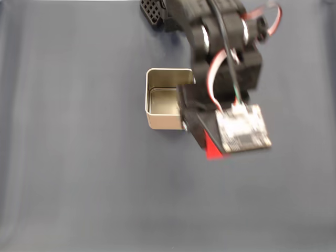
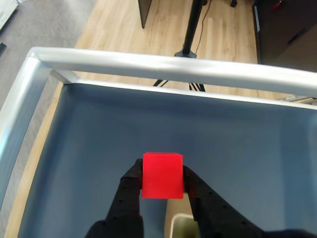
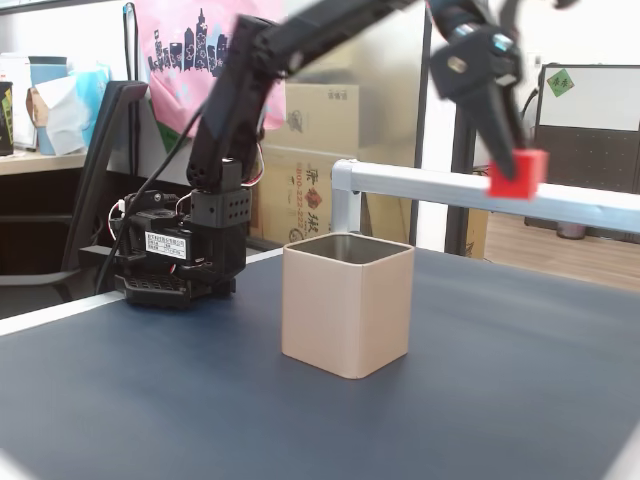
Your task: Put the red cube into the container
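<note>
The red cube was held in the air between the two black fingers of the gripper, a little below the middle of the wrist view. The fingers pressed on its left and right faces, so the gripper was closed on the cube. In a fixed view from the side, the red cube was at the upper right of the frame, at the tip of the gripper, high above the table and to the right of the container. It was higher than the pale rim of the container and not over its opening.

In a fixed view from above, only a small red part of the cube was visible, just under the circuit board on the arm, right of the middle of the frame. The container stood upright to the left of it, with the arm covering its right edge. Its shiny inside was open to the camera, with nothing in the part I could see.

The table had a dark blue surface. In the wrist view a silver metal bar crossed the upper part of the frame, with wooden floor behind it.
</note>
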